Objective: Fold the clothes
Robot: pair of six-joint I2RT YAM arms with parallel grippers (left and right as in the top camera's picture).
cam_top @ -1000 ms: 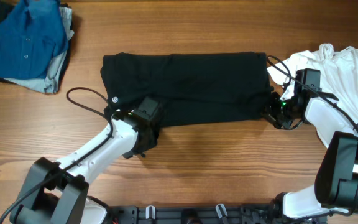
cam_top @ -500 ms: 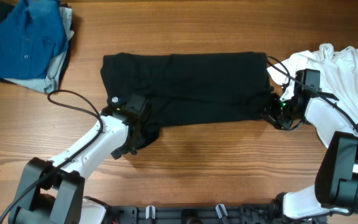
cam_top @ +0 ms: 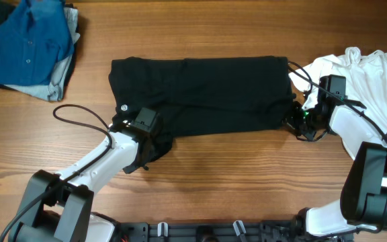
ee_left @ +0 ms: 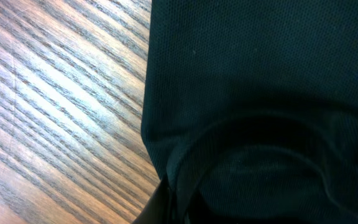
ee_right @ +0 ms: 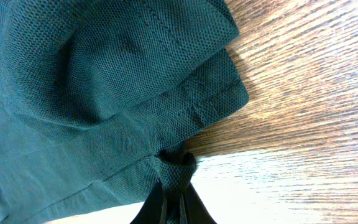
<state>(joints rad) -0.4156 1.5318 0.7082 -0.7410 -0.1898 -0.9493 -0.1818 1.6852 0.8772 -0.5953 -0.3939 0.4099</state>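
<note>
The clothes, a black T-shirt (cam_top: 207,94) with a small white logo (cam_top: 125,108), lie as a wide flat band across the middle of the table. My left gripper (cam_top: 154,140) is at its near left corner, shut on a fold of the black fabric (ee_left: 241,93); in the left wrist view the left gripper (ee_left: 169,208) shows only at the bottom edge. At the near right corner my right gripper (cam_top: 293,123) is shut on the shirt too. In the right wrist view the right gripper (ee_right: 178,190) pinches a bunched bit of hem (ee_right: 179,171) just above the wood.
A blue buttoned shirt (cam_top: 29,44) lies on a grey pile at the back left. A white T-shirt (cam_top: 375,74) is heaped at the right edge, right behind my right arm. My left arm's own black cable (cam_top: 79,114) loops above the wood.
Both grippers have shut on the black fabric. My left gripper has shifted a little to the left along the shirt's near edge. The right arm has stayed in place.
</note>
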